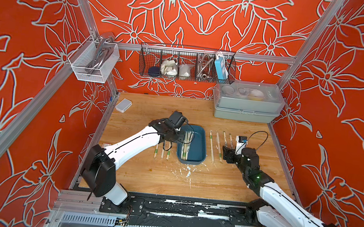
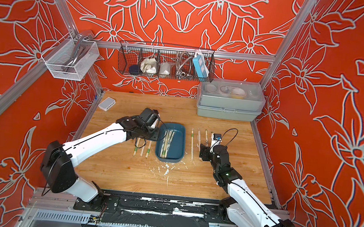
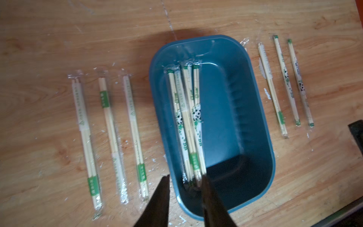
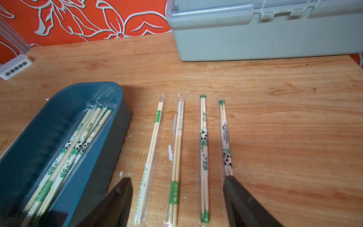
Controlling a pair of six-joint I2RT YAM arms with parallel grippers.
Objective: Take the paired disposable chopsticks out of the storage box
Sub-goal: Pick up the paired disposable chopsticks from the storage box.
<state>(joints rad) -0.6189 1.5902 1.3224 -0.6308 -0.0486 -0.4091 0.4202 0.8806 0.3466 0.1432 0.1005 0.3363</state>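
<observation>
The left end effector point(image 3: 184, 177) hangs partly open over one end of the storage box point(image 3: 255, 137), gripping nothing. The paired disposable chopsticks point(image 3: 188, 121) inside end between its fingertips. The right end effector point(image 4: 176, 182), wide open and empty, hovers above four pairs point(image 4: 204, 157) lying on the worktop point(image 4: 275, 118).

Storage box point(image 2: 179, 149) sitting mid-table point(image 2: 125, 176) w/ several paired disposable chopsticks point(image 2: 166, 143) lying lengthwise in its 9 o'clock half; left gripper point(image 2: 154, 136) hovering at box's 10 o'clock rim; three sleeved pairs point(image 2: 142, 148) lying at box's 9 o'clock; more pairs point(image 2: 192, 145) at 3 o'clock, right gripper point(image 2: 203, 153) hanging over the outer ones.
</observation>
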